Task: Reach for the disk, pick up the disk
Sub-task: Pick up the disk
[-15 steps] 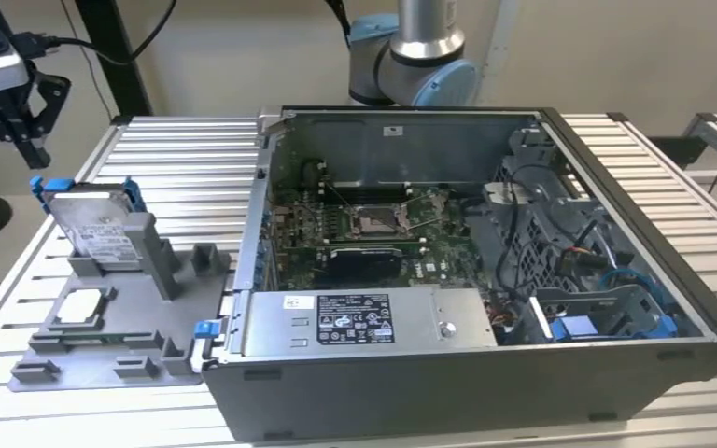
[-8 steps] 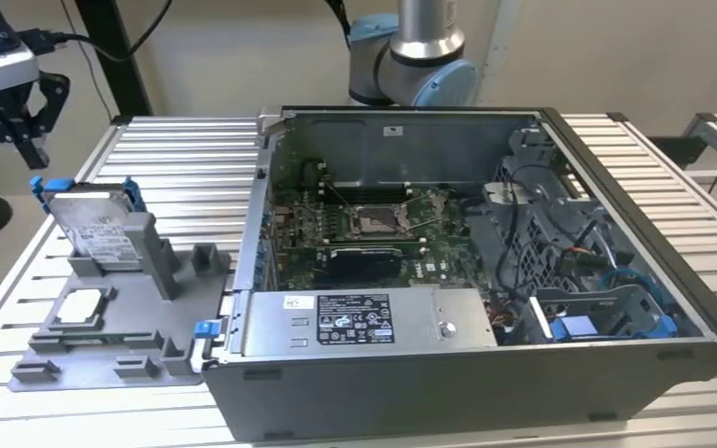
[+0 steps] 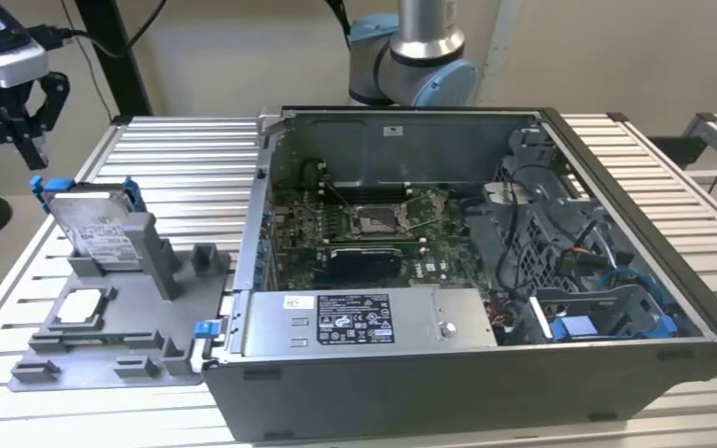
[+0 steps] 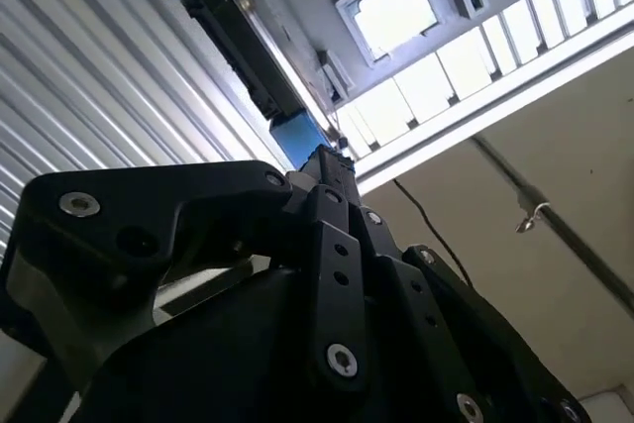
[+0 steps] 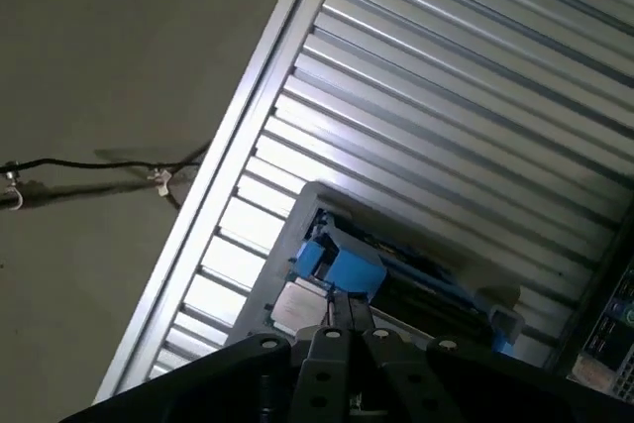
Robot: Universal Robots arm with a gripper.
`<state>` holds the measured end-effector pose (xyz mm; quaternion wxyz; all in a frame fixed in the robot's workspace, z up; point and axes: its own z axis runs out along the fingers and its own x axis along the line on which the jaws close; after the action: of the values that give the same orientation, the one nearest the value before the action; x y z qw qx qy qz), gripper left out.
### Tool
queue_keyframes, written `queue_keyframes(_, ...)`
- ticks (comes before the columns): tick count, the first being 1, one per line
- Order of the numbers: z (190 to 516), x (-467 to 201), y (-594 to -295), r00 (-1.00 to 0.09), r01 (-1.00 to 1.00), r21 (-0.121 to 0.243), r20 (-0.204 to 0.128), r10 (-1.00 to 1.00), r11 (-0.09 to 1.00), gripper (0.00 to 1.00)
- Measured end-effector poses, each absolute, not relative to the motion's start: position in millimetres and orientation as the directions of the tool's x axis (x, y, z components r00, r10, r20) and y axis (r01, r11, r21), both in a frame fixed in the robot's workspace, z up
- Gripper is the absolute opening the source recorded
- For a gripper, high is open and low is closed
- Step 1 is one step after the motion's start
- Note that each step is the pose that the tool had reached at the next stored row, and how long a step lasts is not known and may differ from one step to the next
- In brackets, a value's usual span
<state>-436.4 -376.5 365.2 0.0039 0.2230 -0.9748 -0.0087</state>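
Note:
The disk (image 3: 94, 227) is a silver-grey drive with a white label and a blue frame. It stands tilted in a grey holder (image 3: 147, 359) at the exterior view's left. My gripper (image 3: 31, 149) hangs above it and slightly to the exterior view's left, clear of the disk's top edge, with its black fingers shut and nothing between them. In the first wrist view the fingertips (image 5: 347, 316) point at the blue end of the disk (image 5: 342, 263). In the second wrist view the gripper (image 4: 327, 160) lines up with the edge of the disk (image 4: 243, 32).
A whitish square chip (image 3: 81, 306) lies in the holder in front of the disk. An open computer case (image 3: 458, 392) takes up the middle of the slatted table (image 3: 172, 159), with a grey metal box (image 3: 358, 322) inside. The arm's base (image 3: 411, 65) stands behind the case.

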Motion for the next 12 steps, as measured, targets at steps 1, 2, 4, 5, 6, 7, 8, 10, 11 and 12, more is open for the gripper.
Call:
queue_keyframes(1,365.2,-436.4,-376.5,-0.893,-0.450,0.018,0.004,-0.450,0.893,0.00)
queue_keyframes(2,365.2,-436.4,-376.5,-0.886,-0.464,0.018,0.004,-0.464,0.886,0.00)
queue_keyframes(4,365.2,-436.4,-376.5,-0.868,-0.496,0.017,0.005,-0.496,0.868,0.00)
queue_keyframes(5,365.2,-436.4,-376.5,-0.859,-0.512,0.017,0.005,-0.512,0.859,0.00)
queue_keyframes(6,365.2,-436.4,-376.5,-0.850,-0.527,0.016,0.005,-0.527,0.850,0.00)
queue_keyframes(7,365.2,-436.4,-376.5,-0.840,-0.543,0.016,0.005,-0.543,0.840,0.00)
queue_keyframes(8,365.2,-436.4,-376.5,-0.829,-0.558,0.015,0.006,-0.559,0.829,0.00)
queue_keyframes(10,365.2,-436.4,-376.5,-0.808,-0.588,0.015,0.006,-0.589,0.808,0.00)
queue_keyframes(11,365.2,-436.4,-376.5,-0.798,-0.603,0.014,0.006,-0.603,0.798,0.00)
queue_keyframes(12,365.2,-436.4,-376.5,-0.787,-0.617,0.014,0.007,-0.617,0.787,0.00)
